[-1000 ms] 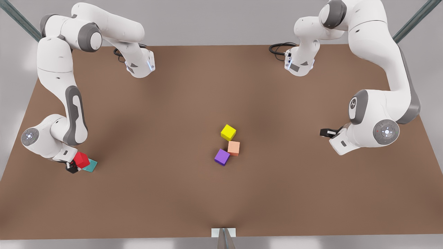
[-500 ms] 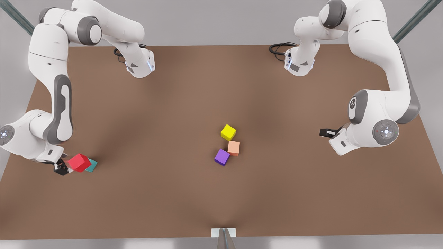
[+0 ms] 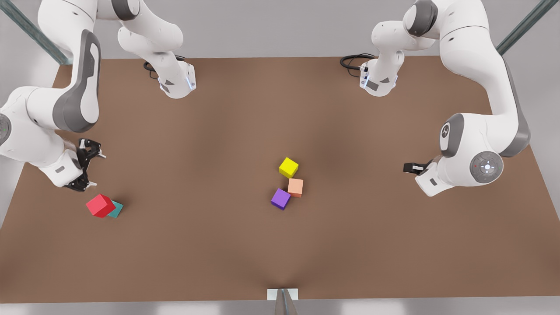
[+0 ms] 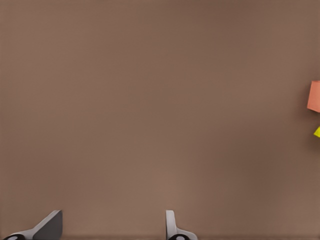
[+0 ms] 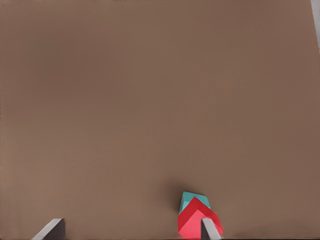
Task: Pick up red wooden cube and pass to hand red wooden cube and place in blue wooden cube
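In the front view, the small matte red wooden cube [image 3: 100,205] sits on top of the teal blue wooden cube [image 3: 116,209], covering most of it and turned askew, on the smooth brown table [image 3: 197,245]. Just above the stack and apart from it hangs the right gripper [image 3: 87,165], black, its two fingers spread wide and empty. At the front view's right, the left gripper [image 3: 413,167] is mostly hidden behind its white wrist, so its opening cannot be judged here; that arm waits. Well off from both grippers, mid-table, a yellow cube [image 3: 288,167], a salmon-orange cube [image 3: 295,187] and a purple cube [image 3: 280,198] lie clustered close together.

The left wrist view adds what the front hides: two pale grey fingertips [image 4: 172,227] set wide apart with bare table between them, and the salmon-orange cube [image 4: 314,96] and yellow cube [image 4: 317,132] at the frame's edge.

The right wrist view shows its fingertips [image 5: 210,229] wide apart, one overlapping the red wooden cube [image 5: 196,220], with a sliver of the blue wooden cube [image 5: 189,198] beyond.
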You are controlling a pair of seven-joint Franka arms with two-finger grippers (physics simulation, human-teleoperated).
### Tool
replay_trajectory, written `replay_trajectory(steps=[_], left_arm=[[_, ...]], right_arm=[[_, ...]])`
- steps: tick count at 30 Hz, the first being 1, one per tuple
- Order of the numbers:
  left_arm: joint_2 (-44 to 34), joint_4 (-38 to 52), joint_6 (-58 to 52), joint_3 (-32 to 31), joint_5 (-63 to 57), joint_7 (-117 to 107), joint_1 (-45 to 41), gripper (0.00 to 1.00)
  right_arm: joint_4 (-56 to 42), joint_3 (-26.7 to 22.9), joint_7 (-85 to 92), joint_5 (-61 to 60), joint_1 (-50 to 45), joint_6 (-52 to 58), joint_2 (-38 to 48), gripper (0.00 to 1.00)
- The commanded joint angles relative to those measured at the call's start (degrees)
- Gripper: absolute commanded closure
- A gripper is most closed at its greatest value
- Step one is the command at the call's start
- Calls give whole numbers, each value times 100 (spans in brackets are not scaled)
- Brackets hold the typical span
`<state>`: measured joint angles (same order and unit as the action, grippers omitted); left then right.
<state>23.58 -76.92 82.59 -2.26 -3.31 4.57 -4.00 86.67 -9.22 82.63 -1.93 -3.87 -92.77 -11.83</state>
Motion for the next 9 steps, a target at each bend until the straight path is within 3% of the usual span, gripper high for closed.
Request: replay_trajectory(steps=[1,9], left_arm=[[-2,10,-94,15,-3,-9,74,0],[16,19,-94,7,-30,-53,39,0]], right_arm=[[-19,-1,-7015,114,1,383,23,0],[8,-1,-7007,176,1,374,50,0]])
